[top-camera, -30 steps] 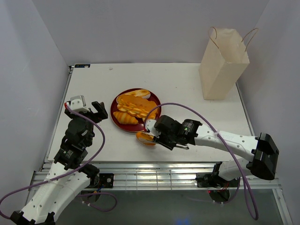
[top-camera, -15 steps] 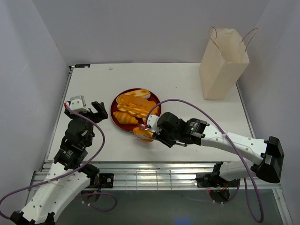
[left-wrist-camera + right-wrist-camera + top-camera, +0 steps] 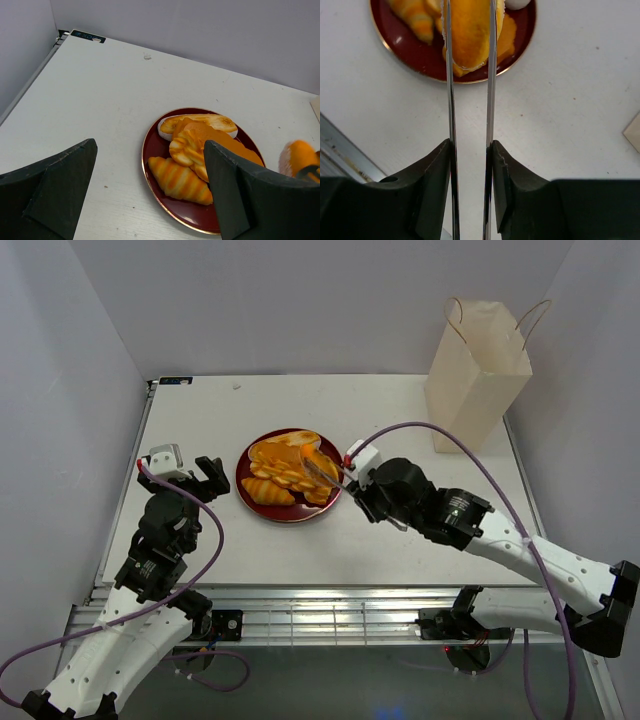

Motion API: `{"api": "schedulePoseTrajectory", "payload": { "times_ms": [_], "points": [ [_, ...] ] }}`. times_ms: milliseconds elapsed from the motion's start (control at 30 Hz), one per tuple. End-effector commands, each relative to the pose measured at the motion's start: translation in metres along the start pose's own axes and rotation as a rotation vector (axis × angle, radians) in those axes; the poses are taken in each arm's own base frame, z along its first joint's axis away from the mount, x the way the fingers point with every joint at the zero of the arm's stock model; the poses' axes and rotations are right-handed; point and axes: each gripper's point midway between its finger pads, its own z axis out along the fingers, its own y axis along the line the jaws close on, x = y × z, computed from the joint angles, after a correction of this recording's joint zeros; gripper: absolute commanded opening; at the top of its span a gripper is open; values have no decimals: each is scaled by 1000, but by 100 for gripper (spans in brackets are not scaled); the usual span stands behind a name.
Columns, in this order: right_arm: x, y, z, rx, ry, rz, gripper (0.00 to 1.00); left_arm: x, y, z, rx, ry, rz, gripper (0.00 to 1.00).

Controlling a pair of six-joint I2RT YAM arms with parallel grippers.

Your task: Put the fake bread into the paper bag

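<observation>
The fake bread point(image 3: 283, 468) lies heaped on a dark red plate point(image 3: 290, 513); a striped croissant point(image 3: 182, 180) sits at its near side. My right gripper point(image 3: 362, 480) is shut on slim metal tongs point(image 3: 490, 90). The tongs pinch one golden-orange bread piece point(image 3: 468, 35) above the plate's right edge point(image 3: 415, 56); this piece also shows in the left wrist view point(image 3: 297, 157). The paper bag point(image 3: 475, 375) stands upright at the back right, well away from the tongs. My left gripper point(image 3: 190, 475) is open and empty, left of the plate point(image 3: 200, 216).
Grey walls close in the table on the left, back and right. A metal rail runs along the near edge point(image 3: 330, 600). The right arm's purple cable point(image 3: 440, 435) arcs above the table between plate and bag.
My right gripper with the tongs and bread piece has risen from the table in front of the plate and moved back and right, over the plate's right edge. The left arm has not moved.
</observation>
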Motion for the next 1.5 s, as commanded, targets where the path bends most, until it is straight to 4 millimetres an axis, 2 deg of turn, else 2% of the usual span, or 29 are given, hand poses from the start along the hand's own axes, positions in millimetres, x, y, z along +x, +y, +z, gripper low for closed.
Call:
{"api": "schedulePoseTrajectory", "payload": {
  "times_ms": [0, 33, 167, 233, 267, 333, 367, 467, 633, 833, 967, 1100, 1333, 1467],
  "points": [
    [-56, -51, -24, 157, -219, 144, 32, -1, -3, -1, 16, -8, -5, 98],
    [-60, -69, -29, 209, -235, 171, 32, -2, -3, -1, 21, -9, -6, 98],
    [-82, -119, -59, 371, -337, 242, 32, -3, -3, -2, 20, -12, -8, 98],
    [-93, -147, -79, 476, -393, 264, 32, -3, -3, -2, 20, -12, -8, 98],
    [-105, -158, -94, 511, -432, 277, 33, -3, -3, -2, 20, -12, -8, 98],
    [-113, -175, -110, 566, -464, 290, 33, -3, -3, -3, 22, -13, -9, 98],
    [-119, -189, -124, 606, -491, 308, 33, -3, -3, -3, 22, -13, -11, 98],
    [-126, -211, -147, 680, -536, 340, 33, -5, -3, -3, 23, -17, -13, 98],
    [-120, -251, -174, 818, -561, 427, 35, -5, -3, -4, 28, -18, -16, 98],
    [-115, -285, -177, 858, -573, 505, 35, -6, -3, -5, 31, -23, -21, 98],
    [-101, -308, -164, 837, -549, 558, 35, -6, -6, -5, 39, -20, -22, 98],
    [-89, -322, -145, 788, -512, 576, 36, -6, -7, -5, 46, -21, -25, 98],
    [-70, -349, -141, 829, -499, 598, 35, -5, -8, -5, 50, -17, -21, 98],
    [-57, -357, -132, 836, -476, 615, 35, -6, -8, -6, 51, -21, -24, 98]
  ]
}}
